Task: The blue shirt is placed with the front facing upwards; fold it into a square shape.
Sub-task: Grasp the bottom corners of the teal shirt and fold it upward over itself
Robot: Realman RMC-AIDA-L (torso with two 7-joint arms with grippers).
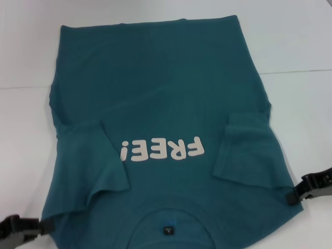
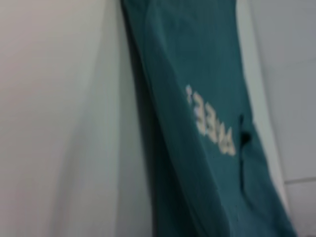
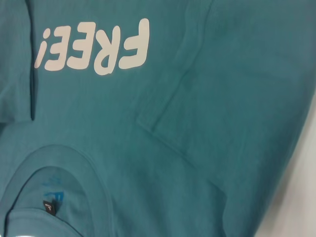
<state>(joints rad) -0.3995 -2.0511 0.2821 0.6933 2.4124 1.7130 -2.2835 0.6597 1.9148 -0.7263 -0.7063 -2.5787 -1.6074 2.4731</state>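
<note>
While the blue shirt (image 1: 155,104) lies face up on the white table (image 1: 301,41), collar nearest the robot and hem at the far end, you have both sleeves already turned inward over the chest, flanking the cream "FREE!" lettering (image 1: 161,149). That narrows the cloth into a rough rectangle, which is probably why the 2 arms now sit at the shoulder corners: from there they could carry the collar end toward the hem.

Your left gripper (image 1: 45,225) sits at the shirt's near-left corner, and your right gripper (image 1: 293,197) at its near-right corner, each fingertip touching the fabric edge. From the head view they look pinched on the cloth, but I cannot tell for certain whether either is clamped or merely resting against it; neither wrist view shows its own fingers.

Both arms are cut off by the frame edges. The collar (image 1: 166,223) runs off the bottom, with its curved neckline and a small black label (image 1: 167,230) visible. The left wrist view is blurred.
</note>
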